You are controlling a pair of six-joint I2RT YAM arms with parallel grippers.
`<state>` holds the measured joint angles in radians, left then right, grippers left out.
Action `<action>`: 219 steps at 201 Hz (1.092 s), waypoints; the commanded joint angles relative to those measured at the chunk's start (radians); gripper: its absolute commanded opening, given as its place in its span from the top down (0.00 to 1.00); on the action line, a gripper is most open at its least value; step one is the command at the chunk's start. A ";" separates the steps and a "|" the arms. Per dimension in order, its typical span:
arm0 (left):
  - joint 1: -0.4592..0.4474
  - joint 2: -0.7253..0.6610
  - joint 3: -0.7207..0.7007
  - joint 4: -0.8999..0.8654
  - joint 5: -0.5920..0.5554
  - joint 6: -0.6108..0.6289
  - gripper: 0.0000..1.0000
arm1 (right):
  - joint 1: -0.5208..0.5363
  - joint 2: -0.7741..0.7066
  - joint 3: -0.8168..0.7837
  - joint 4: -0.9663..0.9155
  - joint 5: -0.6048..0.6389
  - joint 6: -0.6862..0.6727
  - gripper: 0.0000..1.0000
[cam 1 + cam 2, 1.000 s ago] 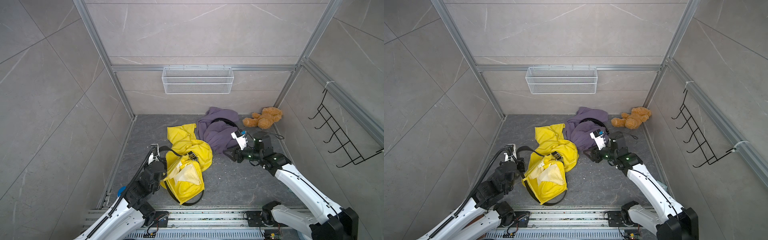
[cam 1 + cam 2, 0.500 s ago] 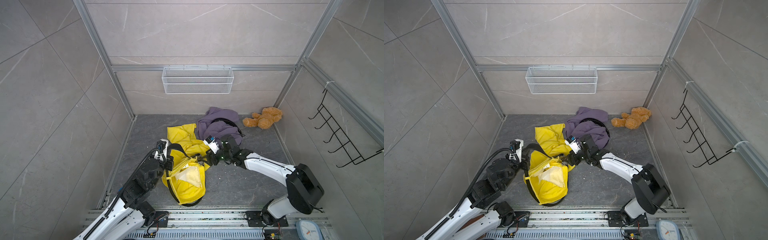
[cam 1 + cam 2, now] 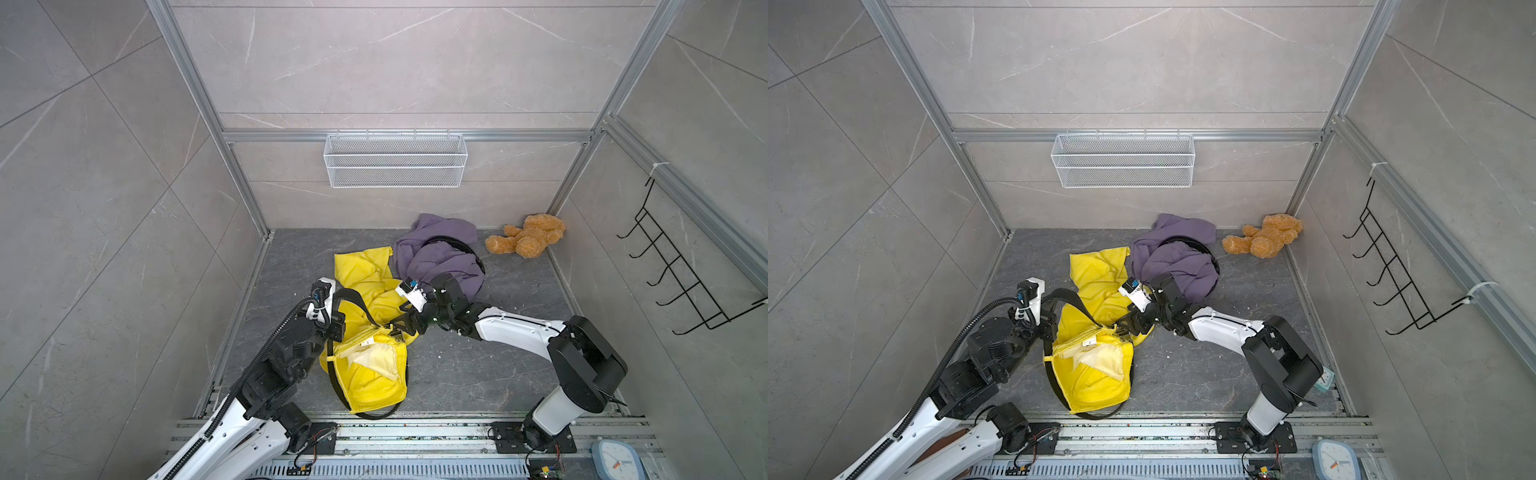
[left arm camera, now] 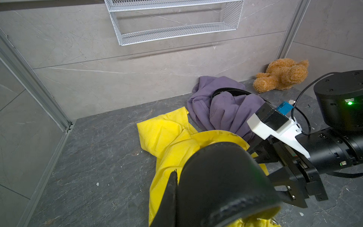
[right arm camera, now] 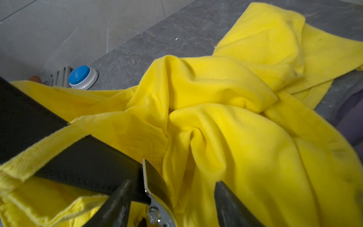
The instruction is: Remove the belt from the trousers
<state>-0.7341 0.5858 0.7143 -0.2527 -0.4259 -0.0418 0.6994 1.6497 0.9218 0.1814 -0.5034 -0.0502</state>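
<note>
Lying crumpled at the lower centre of both top views, the bright yellow corduroy trousers rest on the dark grey stone bench. The left claw is clamped on the wide black leather belt, holding an arch of it raised. The right claw stands apart, fingers either side of the silver metal buckle. The belt runs under a yellow waistband loop.
</note>
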 commanded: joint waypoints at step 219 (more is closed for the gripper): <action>0.004 -0.016 0.050 0.130 -0.119 0.085 1.00 | 0.081 0.081 -0.049 0.116 0.018 0.110 0.71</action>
<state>-0.7341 0.5907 0.7330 -0.2497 -0.4847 0.0235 0.7788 1.7153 0.8410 0.2920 -0.4900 0.0429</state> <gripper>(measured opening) 0.065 0.432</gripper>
